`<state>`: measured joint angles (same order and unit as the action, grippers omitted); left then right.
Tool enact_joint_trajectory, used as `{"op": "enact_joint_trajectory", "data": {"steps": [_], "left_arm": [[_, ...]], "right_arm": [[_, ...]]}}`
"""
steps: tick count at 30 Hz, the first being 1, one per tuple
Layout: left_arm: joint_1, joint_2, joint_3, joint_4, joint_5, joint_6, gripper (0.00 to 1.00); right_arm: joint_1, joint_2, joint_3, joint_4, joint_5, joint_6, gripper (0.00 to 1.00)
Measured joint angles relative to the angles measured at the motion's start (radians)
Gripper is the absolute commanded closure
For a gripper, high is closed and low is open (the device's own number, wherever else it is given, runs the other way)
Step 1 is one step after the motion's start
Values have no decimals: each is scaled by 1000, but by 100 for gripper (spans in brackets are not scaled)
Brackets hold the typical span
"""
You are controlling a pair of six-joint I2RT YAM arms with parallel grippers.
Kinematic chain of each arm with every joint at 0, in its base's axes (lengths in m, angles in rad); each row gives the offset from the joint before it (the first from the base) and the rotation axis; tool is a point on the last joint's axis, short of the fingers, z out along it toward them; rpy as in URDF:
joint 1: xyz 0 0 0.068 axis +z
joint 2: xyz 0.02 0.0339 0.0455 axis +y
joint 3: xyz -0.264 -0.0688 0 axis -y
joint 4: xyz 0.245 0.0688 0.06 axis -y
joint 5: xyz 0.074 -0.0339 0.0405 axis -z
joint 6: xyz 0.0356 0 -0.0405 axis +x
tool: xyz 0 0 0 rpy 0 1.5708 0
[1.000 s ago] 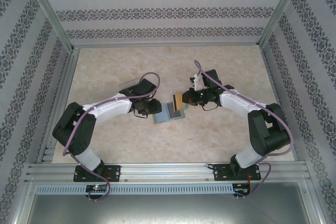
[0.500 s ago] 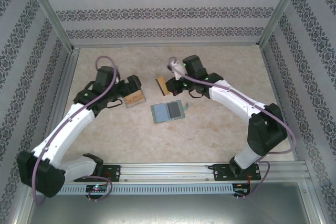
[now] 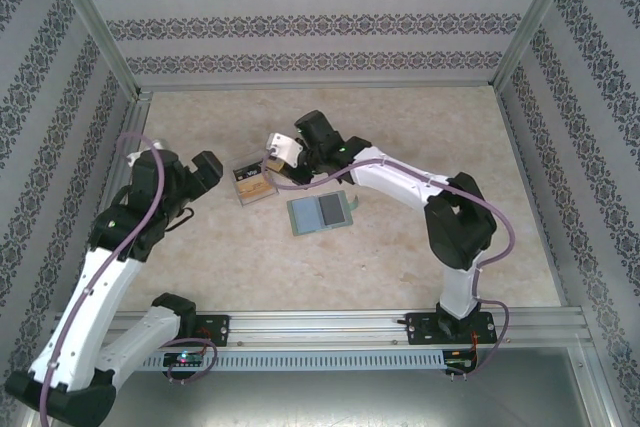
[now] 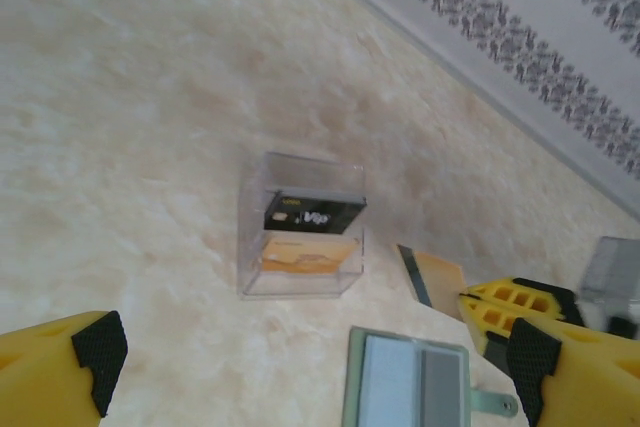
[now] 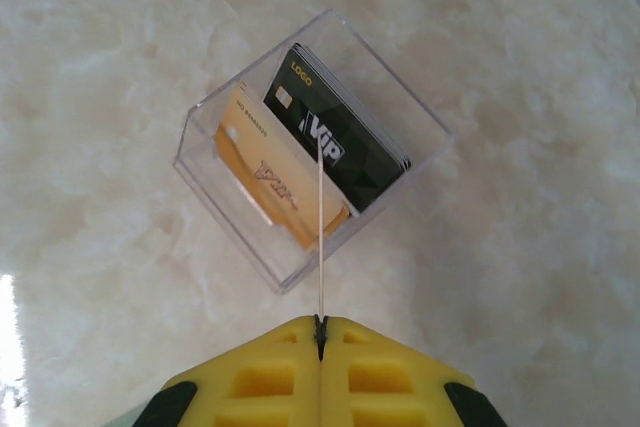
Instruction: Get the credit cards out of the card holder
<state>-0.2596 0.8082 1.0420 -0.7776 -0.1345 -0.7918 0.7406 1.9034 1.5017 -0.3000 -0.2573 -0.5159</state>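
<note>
**Change noted.** The left gripper (image 3: 205,169), which was at the transparent tray (image 3: 253,183) half a second ago, is now standing back at the tray's 9 o'clock. Its jaws are spread wide and holding nothing. The right gripper (image 5: 320,325) has swung away from the card holder (image 3: 322,212) and is hovering over the tray. Its jaws are pressed together on a tan credit card (image 4: 432,277), which is showing edge-on in the right wrist view.

**Task things.** A tan card (image 5: 268,182) and a black VIP card (image 5: 340,142) are already standing in the tray. The card holder is lying open and flat on the table (image 3: 420,127) at the tray's 4 o'clock, near it but not touching. I cannot tell whether its pockets are hiding another card.

**Reading.** Extraction of the held card is looking complete, and only the drop into the tray is remaining.

**Edges and room.** The held card is appearing over the gap between the two stored cards. The tray's clear walls and the upper edges of those cards are therefore what it is risking catching on. The left arm (image 3: 110,247) is taking up the tray's 9 o'clock side. The table is lying open from 5 to 8 o'clock, and the patterned walls (image 3: 320,27) are standing well apart from the work.
</note>
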Motion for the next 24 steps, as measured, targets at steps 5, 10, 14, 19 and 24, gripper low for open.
{"op": "enact_joint_trajectory", "data": {"steps": [5,10,14,19,24], "left_arm": [[0,-84,0,-61,-77,-8,1],[0,-132,0,-107,-122,-15,1],[0,-139,0,-129,-140,-22,1],[0,-139,-4,-146,-142,-26,1],[0,-139,-10,-152,-148,-30,1]], "right_arm": [[62,75,61,1,58,-154,100],[100,132,113,4,103,-286,100],[120,158,138,4,147,-384,100],[135,193,160,5,193,-480,100],[141,215,162,4,218,-548,100]]}}
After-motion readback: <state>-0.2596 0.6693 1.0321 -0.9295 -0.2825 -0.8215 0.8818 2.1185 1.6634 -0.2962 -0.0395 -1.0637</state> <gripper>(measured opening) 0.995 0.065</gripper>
